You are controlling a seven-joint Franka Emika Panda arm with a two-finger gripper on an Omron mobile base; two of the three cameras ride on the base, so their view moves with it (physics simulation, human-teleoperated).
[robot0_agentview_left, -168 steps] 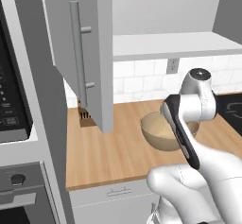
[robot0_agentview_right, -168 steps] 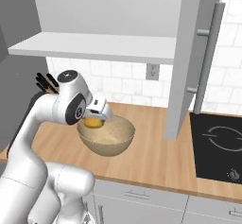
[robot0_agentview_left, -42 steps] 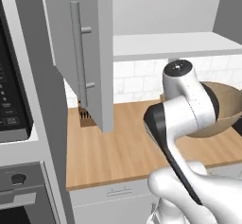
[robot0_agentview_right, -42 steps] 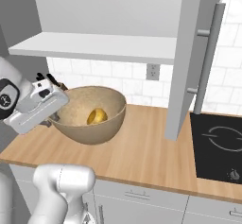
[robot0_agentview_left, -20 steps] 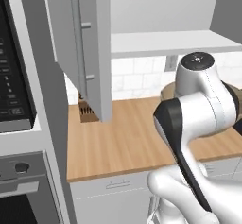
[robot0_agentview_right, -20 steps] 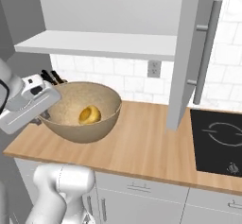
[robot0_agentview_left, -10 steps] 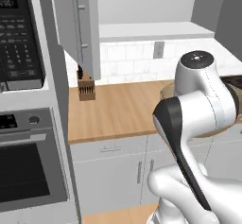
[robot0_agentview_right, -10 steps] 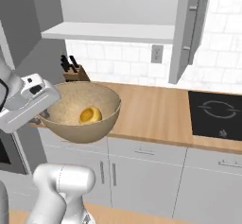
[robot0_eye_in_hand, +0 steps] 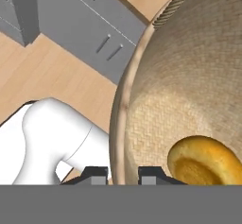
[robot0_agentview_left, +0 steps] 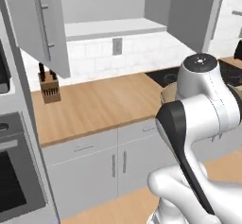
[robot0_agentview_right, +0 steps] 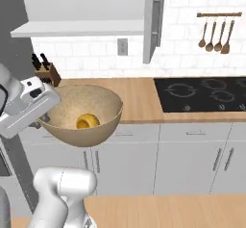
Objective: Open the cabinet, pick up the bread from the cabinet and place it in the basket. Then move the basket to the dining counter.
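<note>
Woven basket (robot0_agentview_right: 84, 114) hangs off the worktop's front, its rim pinched between the gripper (robot0_eye_in_hand: 122, 173) fingers, with the bread (robot0_agentview_right: 87, 121) lying in its bottom. The cabinet (robot0_agentview_left: 40, 24) stands open. For the carry to the dining counter, the robot should keep the basket level and turn slowly.
</note>
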